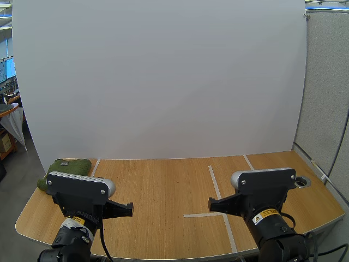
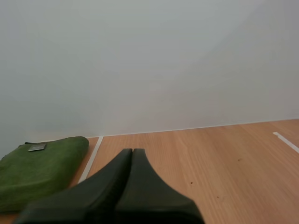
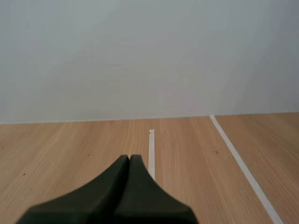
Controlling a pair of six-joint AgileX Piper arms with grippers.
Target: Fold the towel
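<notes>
A green towel (image 1: 66,170) lies folded in a thick pad at the table's far left, a small grey label on top; the left wrist view shows this towel (image 2: 39,169) beside my own fingers. My left gripper (image 1: 130,208) hovers low near the table's front left, shut, its fingers (image 2: 131,152) pressed into one dark wedge, right of the towel and apart from it. My right gripper (image 1: 211,204) sits at the front right, shut too, its wedge (image 3: 129,158) pointing along a white tape line. Neither holds anything.
White tape lines (image 1: 218,194) mark the wooden table (image 1: 163,191), one near the towel and a cross-shaped set at the right. A round cable hole (image 1: 302,180) sits by the right edge. A white backdrop rises behind the table.
</notes>
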